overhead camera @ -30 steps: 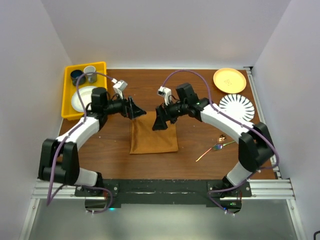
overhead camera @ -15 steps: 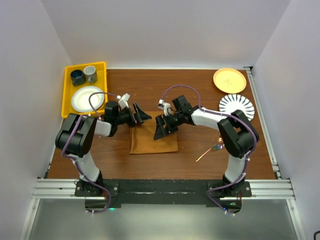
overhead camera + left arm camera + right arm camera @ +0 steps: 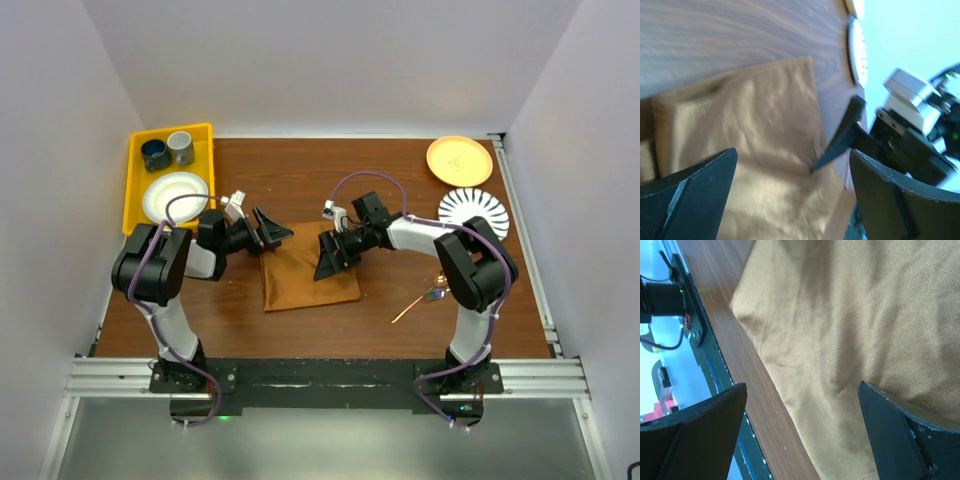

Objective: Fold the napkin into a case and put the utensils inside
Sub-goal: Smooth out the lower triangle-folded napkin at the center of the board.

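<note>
So the napkin (image 3: 308, 282) is sitting mid-table (image 3: 400, 190) as a folded rust-brown rectangle, a bit crooked, with some rumples near its far edge. Both arms are bent in low over that far edge. The left fingers (image 3: 272, 232) are at the far-left corner and the right fingers (image 3: 324, 257) are over the far-right part. Both pairs are spread wide with nothing in them. One right fingertip looks like it's down on the cloth, but I can't tell for sure. The utensils (image 3: 425, 300) are on bare wood off to the napkin's right, well apart from it. There's a yellow tray (image 3: 134, 190) with dishes in the far-left corner and two plates (image 3: 460, 160) far right.
</note>
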`<action>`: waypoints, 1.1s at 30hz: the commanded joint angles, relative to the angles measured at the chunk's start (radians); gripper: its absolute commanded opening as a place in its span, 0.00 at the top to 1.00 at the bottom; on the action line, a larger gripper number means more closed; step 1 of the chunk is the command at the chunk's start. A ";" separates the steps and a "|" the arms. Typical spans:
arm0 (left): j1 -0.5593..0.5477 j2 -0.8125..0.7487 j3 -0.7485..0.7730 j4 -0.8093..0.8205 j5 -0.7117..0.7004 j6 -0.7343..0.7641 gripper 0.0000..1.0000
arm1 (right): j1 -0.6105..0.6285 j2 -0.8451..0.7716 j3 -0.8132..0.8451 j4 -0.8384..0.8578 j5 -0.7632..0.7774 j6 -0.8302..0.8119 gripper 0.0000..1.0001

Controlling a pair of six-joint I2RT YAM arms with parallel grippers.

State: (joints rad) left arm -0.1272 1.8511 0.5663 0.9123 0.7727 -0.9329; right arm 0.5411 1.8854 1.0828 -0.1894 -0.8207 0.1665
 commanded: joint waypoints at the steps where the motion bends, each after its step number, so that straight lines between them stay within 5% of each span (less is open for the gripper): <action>1: 0.011 -0.170 -0.014 0.013 0.095 0.040 0.00 | -0.009 -0.087 0.022 -0.074 -0.029 -0.051 0.02; 7: -0.003 -0.219 0.062 -0.050 0.057 0.046 0.00 | 0.022 -0.157 0.005 -0.091 -0.070 -0.041 0.05; 18: -0.005 -0.030 0.096 -0.068 -0.056 0.058 0.00 | 0.022 -0.045 -0.015 -0.156 -0.063 -0.113 0.33; 33: 0.034 -0.121 0.036 -0.375 -0.063 0.255 0.00 | 0.003 0.058 0.071 -0.314 0.147 -0.249 0.38</action>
State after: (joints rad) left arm -0.1047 1.7630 0.6178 0.6277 0.7063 -0.7601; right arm 0.5598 1.9102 1.1305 -0.4606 -0.7883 -0.0139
